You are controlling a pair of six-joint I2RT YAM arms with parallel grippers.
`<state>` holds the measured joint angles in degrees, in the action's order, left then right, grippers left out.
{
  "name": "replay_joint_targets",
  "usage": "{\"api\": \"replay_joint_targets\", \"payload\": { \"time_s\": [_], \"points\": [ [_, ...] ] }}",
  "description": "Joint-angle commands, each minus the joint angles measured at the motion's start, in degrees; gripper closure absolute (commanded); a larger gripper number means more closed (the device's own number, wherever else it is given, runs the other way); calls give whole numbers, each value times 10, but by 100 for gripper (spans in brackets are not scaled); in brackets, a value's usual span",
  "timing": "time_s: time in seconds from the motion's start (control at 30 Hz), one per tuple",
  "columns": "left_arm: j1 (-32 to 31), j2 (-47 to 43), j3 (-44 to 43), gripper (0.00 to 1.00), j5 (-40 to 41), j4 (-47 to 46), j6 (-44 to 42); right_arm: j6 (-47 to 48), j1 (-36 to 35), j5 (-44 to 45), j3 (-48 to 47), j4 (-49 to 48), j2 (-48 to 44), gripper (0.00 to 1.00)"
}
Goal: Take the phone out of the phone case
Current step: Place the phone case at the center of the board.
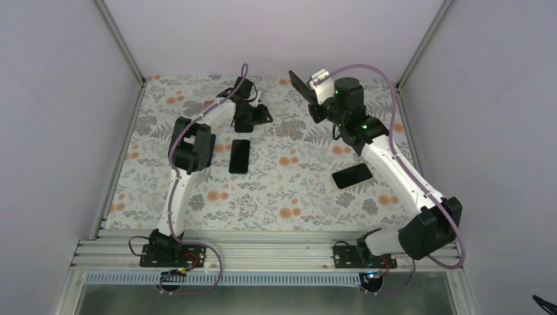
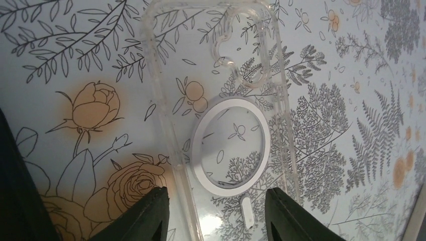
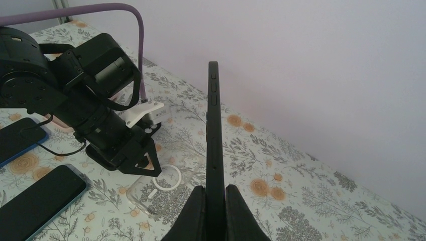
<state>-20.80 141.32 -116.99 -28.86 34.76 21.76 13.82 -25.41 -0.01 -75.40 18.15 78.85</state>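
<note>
The clear phone case (image 2: 231, 145) with a white ring lies empty and flat on the floral cloth. It also shows in the right wrist view (image 3: 163, 193) and faintly in the top view (image 1: 273, 123). My left gripper (image 2: 216, 191) is open just above the case's lower end, with its left fingertip outside the case's left edge and its right fingertip over the case. My right gripper (image 3: 214, 190) is shut on the black phone (image 3: 213, 125) and holds it upright, edge-on, above the table. In the top view the phone (image 1: 299, 84) is raised at the back, in the right gripper (image 1: 318, 84).
Two other black phones lie on the cloth at the centre (image 1: 240, 156) and centre right (image 1: 351, 176). In the right wrist view, two phones (image 3: 40, 201) (image 3: 15, 138) lie to the left, the farther one with a blue edge. The back wall is close behind.
</note>
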Motion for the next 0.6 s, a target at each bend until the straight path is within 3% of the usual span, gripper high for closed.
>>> {"api": "replay_joint_targets", "payload": {
  "time_s": [0.0, 0.17, 0.27, 0.43, 0.57],
  "points": [
    [-3, -38, 2, 50, -3, -5, 5, -5, 4, -10, -1, -32, -4, 96],
    [-6, -75, 33, 49, -2, -9, -9, -1, 4, -10, -3, -31, -8, 96],
    [-16, -105, 56, 48, 3, -9, -71, 1, 4, -10, -3, -31, -10, 96],
    [-42, -138, 83, 48, 99, 21, -162, 1, 4, -11, -5, -32, -13, 96],
    [-51, -151, 120, 48, 125, 29, -199, 2, 4, -9, -5, -32, -15, 96]
  ]
}}
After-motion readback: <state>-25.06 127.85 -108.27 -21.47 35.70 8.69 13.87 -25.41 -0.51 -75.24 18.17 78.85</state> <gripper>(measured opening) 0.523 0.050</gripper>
